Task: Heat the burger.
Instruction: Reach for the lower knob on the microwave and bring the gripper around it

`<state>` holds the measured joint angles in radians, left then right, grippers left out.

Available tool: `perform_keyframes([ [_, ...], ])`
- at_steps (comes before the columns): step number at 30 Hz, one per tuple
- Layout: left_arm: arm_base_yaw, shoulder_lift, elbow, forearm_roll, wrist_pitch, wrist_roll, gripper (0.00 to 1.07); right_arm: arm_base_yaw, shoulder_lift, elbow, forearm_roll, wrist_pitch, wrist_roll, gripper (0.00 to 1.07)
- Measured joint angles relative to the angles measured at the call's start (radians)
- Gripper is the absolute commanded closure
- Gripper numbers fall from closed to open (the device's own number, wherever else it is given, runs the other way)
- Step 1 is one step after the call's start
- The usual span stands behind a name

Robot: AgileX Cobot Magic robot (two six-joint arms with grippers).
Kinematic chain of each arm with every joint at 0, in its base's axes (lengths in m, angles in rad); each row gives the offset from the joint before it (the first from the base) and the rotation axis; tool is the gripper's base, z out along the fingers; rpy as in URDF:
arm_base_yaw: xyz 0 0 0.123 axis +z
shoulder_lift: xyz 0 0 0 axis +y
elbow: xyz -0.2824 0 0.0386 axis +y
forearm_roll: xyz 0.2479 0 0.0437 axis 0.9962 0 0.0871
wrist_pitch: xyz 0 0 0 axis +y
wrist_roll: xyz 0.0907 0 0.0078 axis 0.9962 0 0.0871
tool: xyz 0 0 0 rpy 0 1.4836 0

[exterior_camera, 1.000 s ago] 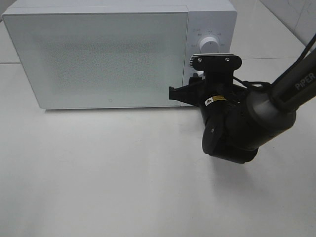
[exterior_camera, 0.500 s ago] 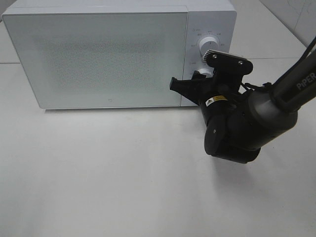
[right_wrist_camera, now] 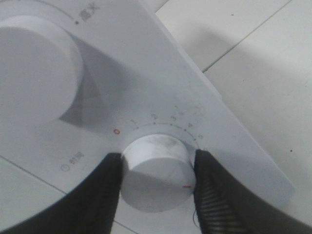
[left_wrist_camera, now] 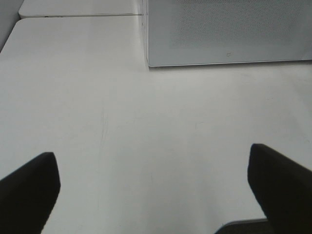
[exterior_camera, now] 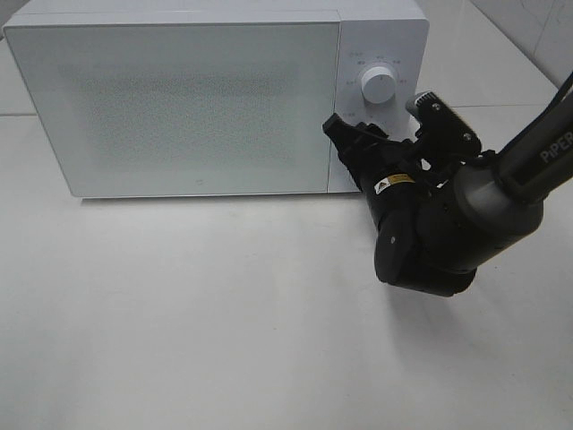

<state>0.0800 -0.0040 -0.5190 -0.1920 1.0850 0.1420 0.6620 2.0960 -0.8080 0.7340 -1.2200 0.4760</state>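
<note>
The right gripper [right_wrist_camera: 157,160] holds the lower knob [right_wrist_camera: 156,174] of the microwave [exterior_camera: 179,98], one finger pressed on each side of it. To turn it well, the wrist should roll about the knob's own axis with the grip square, so the pads do not slip off the smooth white cap, and stop once the red dash reaches the wanted number on the scale just above the fingers. The upper knob [exterior_camera: 377,87] sits close beside the hand and could be knocked. The burger shows in no view. It is probably behind the shut door, though the frosted front hides it. The left gripper [left_wrist_camera: 153,190] hangs wide and empty over bare table [exterior_camera: 224,313], with the microwave ahead of it.
</note>
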Motion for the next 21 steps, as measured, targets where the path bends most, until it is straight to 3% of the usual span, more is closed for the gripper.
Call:
perform_keyframes([
  [21,0.0,0.0,0.0,0.0,0.0,0.0,0.06,-0.004,0.0,0.003,-0.014,0.0,0.626,1.07],
])
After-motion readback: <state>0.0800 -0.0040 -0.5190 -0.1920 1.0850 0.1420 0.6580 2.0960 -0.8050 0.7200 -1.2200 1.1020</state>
